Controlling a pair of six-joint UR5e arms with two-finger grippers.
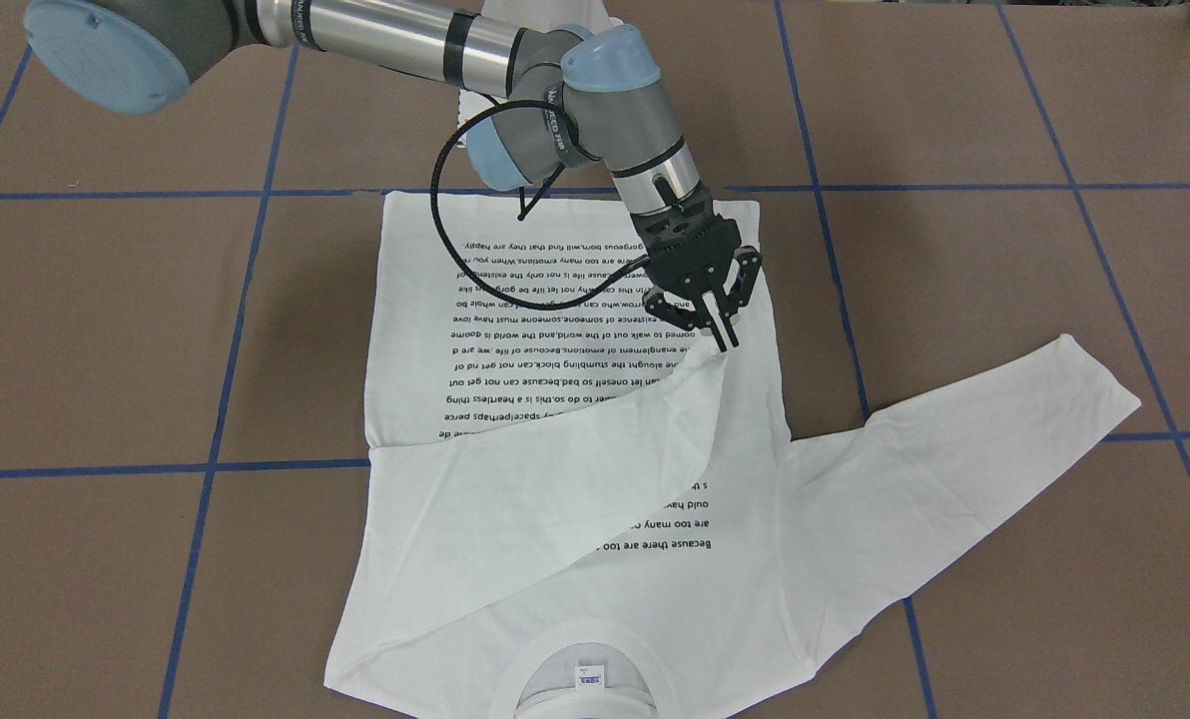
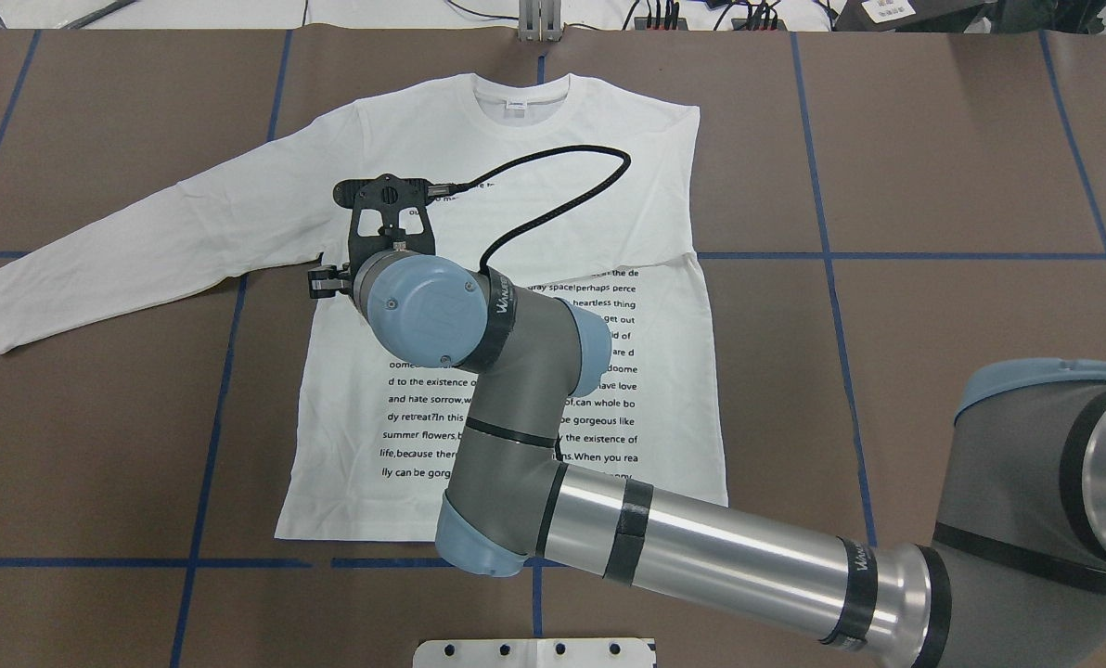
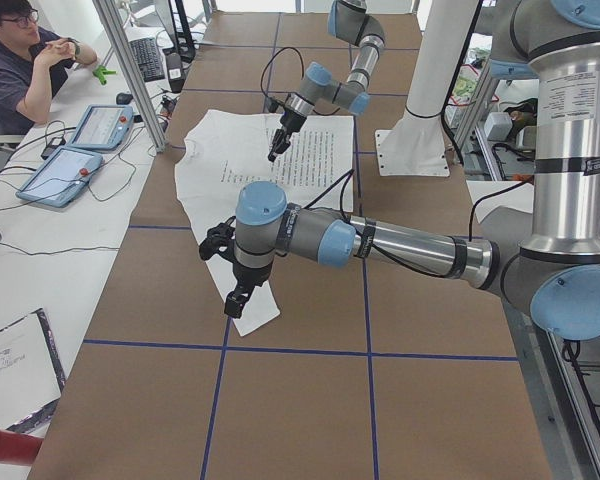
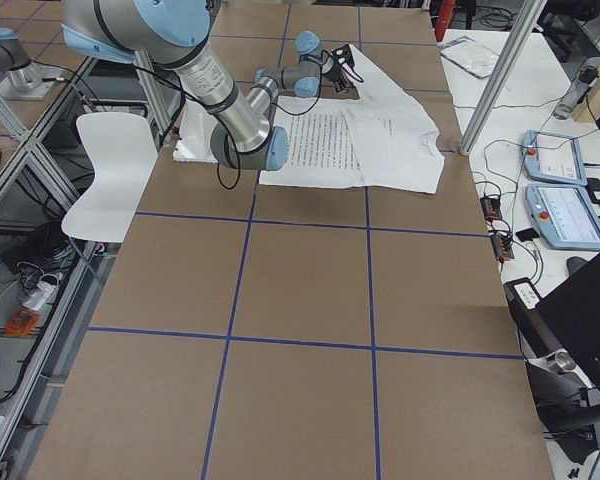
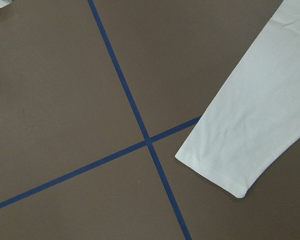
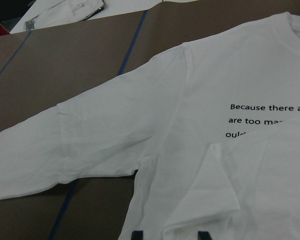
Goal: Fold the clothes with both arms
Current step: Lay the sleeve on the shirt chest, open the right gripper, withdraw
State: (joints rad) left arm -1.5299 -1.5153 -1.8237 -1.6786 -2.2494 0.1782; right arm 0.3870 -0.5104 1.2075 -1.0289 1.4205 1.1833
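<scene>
The white long-sleeved T-shirt (image 2: pixel 609 167) lies print side up on the brown table, its collar (image 1: pixel 575 669) on the side away from the robot. One sleeve (image 1: pixel 555 479) is folded across the chest. My right gripper (image 1: pixel 726 342) hovers just over that sleeve's cuff, fingers slightly apart. The right wrist view shows the fingertips (image 6: pixel 136 235) astride the cuff, not pinching it. The other sleeve (image 2: pixel 145 241) stretches out flat. My left gripper (image 3: pixel 233 308) hangs over its cuff (image 5: pixel 215 165); I cannot tell whether it is open or shut.
Blue tape lines (image 5: pixel 140 125) divide the brown tabletop into squares. A person (image 3: pixel 30 60) sits at a side desk with two tablets (image 3: pixel 60 170). The white pedestal base (image 2: pixel 534 652) stands at the near table edge.
</scene>
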